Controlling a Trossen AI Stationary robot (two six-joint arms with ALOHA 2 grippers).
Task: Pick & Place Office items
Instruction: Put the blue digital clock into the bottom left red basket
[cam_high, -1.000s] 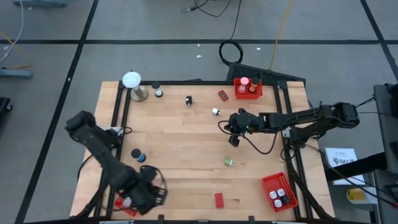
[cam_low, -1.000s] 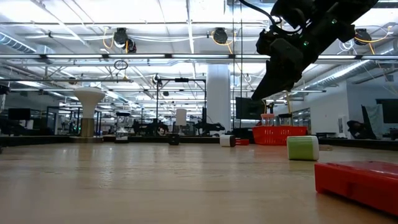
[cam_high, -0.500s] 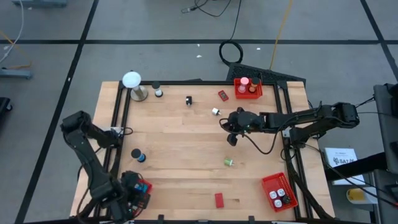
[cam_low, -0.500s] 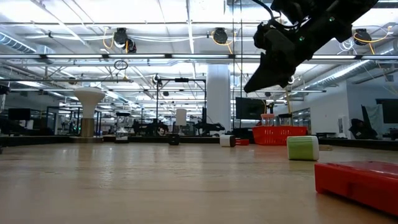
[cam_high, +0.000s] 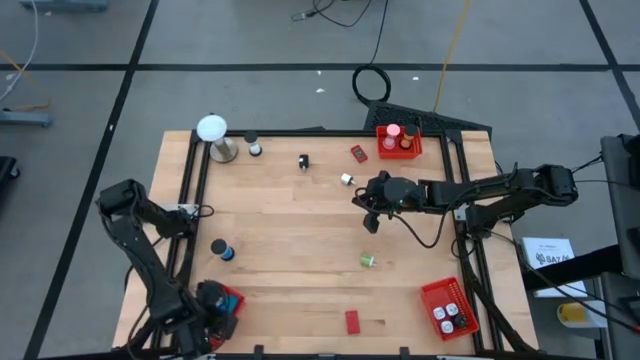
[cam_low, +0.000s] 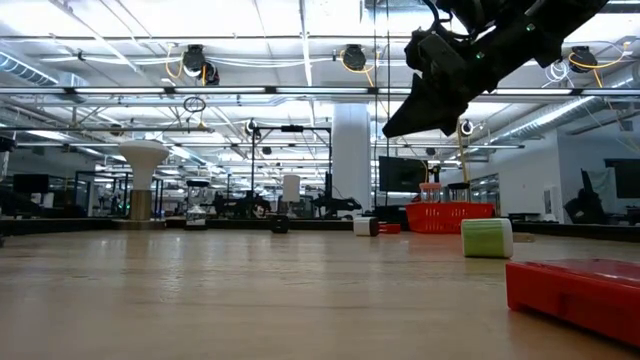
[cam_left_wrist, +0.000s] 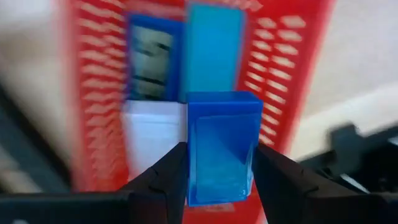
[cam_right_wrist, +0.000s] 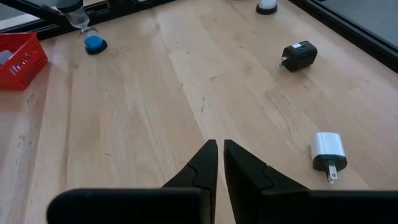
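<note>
High view: left gripper (cam_high: 212, 308) at lower left, over red basket (cam_high: 229, 298) at table's corner. Right gripper (cam_high: 369, 200) right of centre, raised. Green plug adapter, red block (cam_high: 352, 321) lower centre.

Low view: right gripper (cam_low: 405, 118) upper right, above table.

Left wrist: fingers clamp blue block (cam_left_wrist: 222, 147), frame centre, above basket.

Right wrist: fingers (cam_right_wrist: 204, 163) closed, empty; white charger (cam_right_wrist: 328, 153) lower right.

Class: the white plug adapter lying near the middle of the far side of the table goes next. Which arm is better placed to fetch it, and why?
The right arm. Its pincer hangs shut and empty close to the white plug adapter, which shows in its wrist view. The left pincer is busy holding a blue block over the red basket at the near-left corner.
</note>
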